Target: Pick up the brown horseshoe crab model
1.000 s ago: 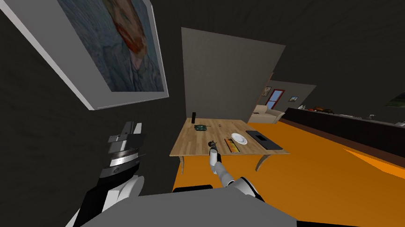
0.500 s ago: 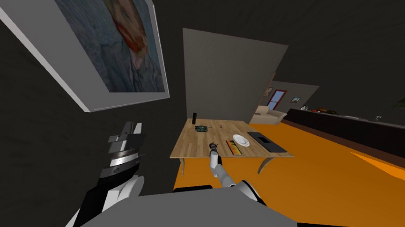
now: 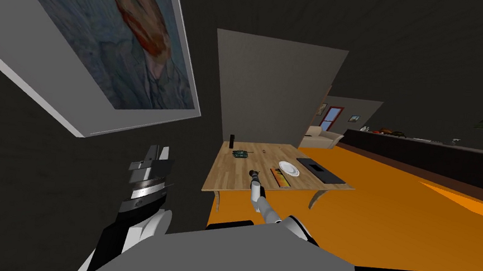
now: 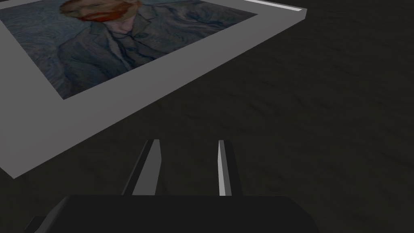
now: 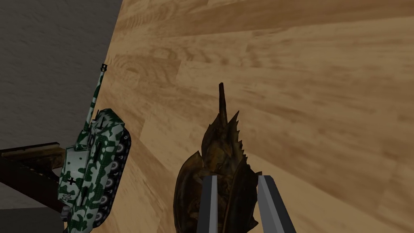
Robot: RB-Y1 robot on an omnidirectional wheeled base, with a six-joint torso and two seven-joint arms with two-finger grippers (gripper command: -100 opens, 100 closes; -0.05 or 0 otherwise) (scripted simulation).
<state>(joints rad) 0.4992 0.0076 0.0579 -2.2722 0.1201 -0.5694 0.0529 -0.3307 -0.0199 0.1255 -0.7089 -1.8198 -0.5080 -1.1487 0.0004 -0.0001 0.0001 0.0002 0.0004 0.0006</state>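
Between right gripper [image 5: 237,176] fingers, brown horseshoe crab [image 5: 220,151], tail pointing lengthwise away

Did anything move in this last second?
My whole body shifted: the wall painting looms larger. The right gripper stays shut on the brown crab model over the wooden table; the toy tank and plate kept their places.

One crab model [image 5: 220,149], one camouflage tank [image 5: 93,170], one plate [image 3: 288,168], one table [image 3: 230,176]
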